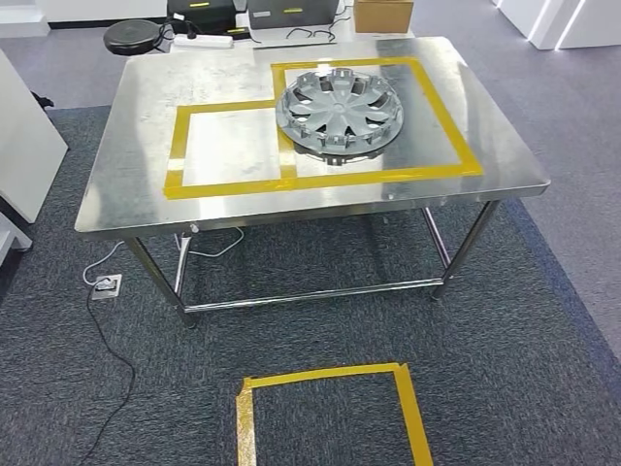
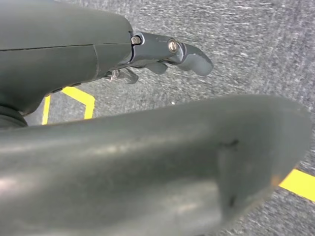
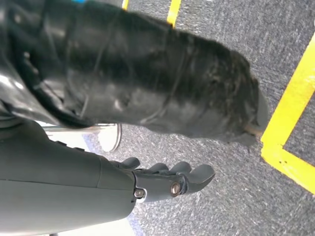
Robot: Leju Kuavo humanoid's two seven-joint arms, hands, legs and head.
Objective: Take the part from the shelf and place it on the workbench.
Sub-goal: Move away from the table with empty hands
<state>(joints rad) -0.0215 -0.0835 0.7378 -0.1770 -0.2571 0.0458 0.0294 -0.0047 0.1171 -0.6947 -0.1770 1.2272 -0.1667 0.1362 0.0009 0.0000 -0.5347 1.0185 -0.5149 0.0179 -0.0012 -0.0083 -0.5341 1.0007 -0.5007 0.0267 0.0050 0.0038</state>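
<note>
A grey wheel cover (image 1: 339, 112) lies flat on the steel workbench (image 1: 139, 116), inside the larger yellow-taped frame (image 1: 446, 116) at the right. It overlaps that frame's left tape line a little. A smaller taped frame (image 1: 219, 184) to its left holds nothing. My left hand (image 2: 156, 51) hangs over the grey carpet with its fingers stretched out, holding nothing. The fingers of my right hand (image 3: 163, 179) are likewise straight and apart above the carpet, with nothing in them.
A yellow tape square (image 1: 330, 374) marks the carpet in front of the bench. A cable and floor socket (image 1: 107, 284) lie at the left. Behind the bench stand a cardboard box (image 1: 382, 14) and a black round stool (image 1: 133, 36). A white panel (image 1: 22, 146) stands at the left.
</note>
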